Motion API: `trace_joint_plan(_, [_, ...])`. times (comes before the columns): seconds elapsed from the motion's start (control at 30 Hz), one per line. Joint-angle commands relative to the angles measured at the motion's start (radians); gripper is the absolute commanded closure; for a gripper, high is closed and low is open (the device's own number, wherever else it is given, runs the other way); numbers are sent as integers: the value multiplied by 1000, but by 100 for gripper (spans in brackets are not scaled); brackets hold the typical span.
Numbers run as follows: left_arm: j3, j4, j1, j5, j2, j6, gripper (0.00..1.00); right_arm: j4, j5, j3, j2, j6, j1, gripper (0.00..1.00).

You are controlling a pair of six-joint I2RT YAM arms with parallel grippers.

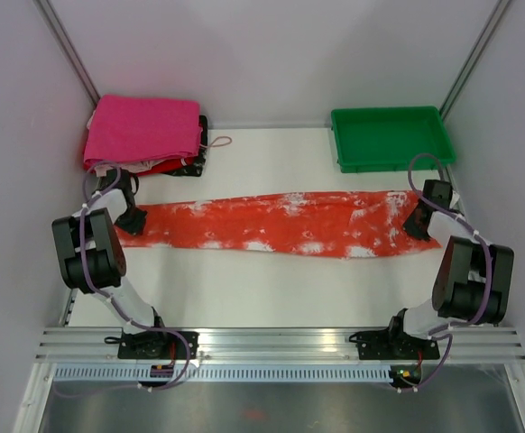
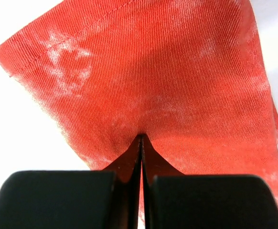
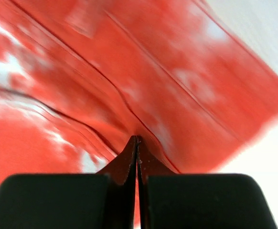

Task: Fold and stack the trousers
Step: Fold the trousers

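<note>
Red trousers with white blotches (image 1: 280, 223) lie stretched out in a long strip across the middle of the white table. My left gripper (image 1: 133, 219) is shut on their left end, the cuff end, which shows in the left wrist view (image 2: 153, 71) with my left gripper (image 2: 141, 140) pinching the cloth. My right gripper (image 1: 419, 223) is shut on their right end. In the right wrist view the creased red cloth (image 3: 129, 76) fills the frame and my right gripper (image 3: 137, 143) pinches it.
A stack of folded clothes with a pink piece on top (image 1: 145, 131) sits at the back left. A green tray (image 1: 389, 135) stands at the back right. Grey walls close in both sides. A metal rail (image 1: 280, 341) runs along the near edge.
</note>
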Motion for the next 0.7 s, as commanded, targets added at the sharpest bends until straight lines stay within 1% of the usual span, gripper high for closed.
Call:
trace_joint_plan(0.0, [-94,-123,25,-90,-78,-13,98,-130,140,-66,-157,5,-8,100])
trace_joint_plan(0.03, [-102,-114,26,-85,-112,-5,98,-137,143,-71,-196,4,-8,100])
trace_joint_plan(0.07, [-104,-109,25,-84,-127,19,98,-134,106,-68,-273,-2,-8,100])
trace_joint_plan(0.13, [-82,-121,25,-73,-152,44,98,-114,25,-48,-343,-8,-8,100])
trace_joint_plan(0.17, [-53,-135,25,-67,-187,70,98,-82,-80,-39,-395,-2,-6,100])
trace_joint_plan(0.23, [-24,-131,20,-35,-236,101,98,-43,-205,-17,-423,4,1,99])
trace_joint_plan(0.27, [0,-121,17,-16,-264,140,98,-32,-274,16,-426,11,33,99])
trace_joint_plan(0.3, [13,-106,14,19,-319,158,98,-19,-294,36,-420,8,58,99])
trace_joint_plan(0.33, [33,-98,6,36,-345,185,98,-17,-326,74,-390,-8,117,99])
trace_joint_plan(0.37, [36,-83,0,63,-371,201,98,-20,-342,93,-370,-13,151,99])
trace_joint_plan(0.4, [30,-59,-5,149,-420,208,98,-22,-353,110,-342,-15,184,99])
trace_joint_plan(0.43, [22,-5,-14,200,-440,208,98,-19,-359,124,-316,-10,220,100])
trace_joint_plan(0.47, [-14,29,-21,259,-462,192,98,-14,-347,139,-262,2,306,100])
trace_joint_plan(0.5, [-42,65,-35,380,-494,178,98,9,-331,141,-235,37,343,100])
trace_joint_plan(0.53, [-92,125,-70,413,-506,152,98,24,-301,139,-210,54,416,100])
trace_joint_plan(0.57, [-116,147,-99,439,-516,111,98,53,-284,136,-164,71,451,100])
trace_joint_plan(0.6, [-134,164,-163,433,-522,97,98,64,-268,135,-146,103,478,100])
trace_joint_plan(0.63, [-160,181,-198,420,-526,78,98,73,-250,136,-126,114,524,100])
trace_joint_plan(0.67, [-173,196,-233,409,-522,75,98,90,-245,133,-97,125,540,100])
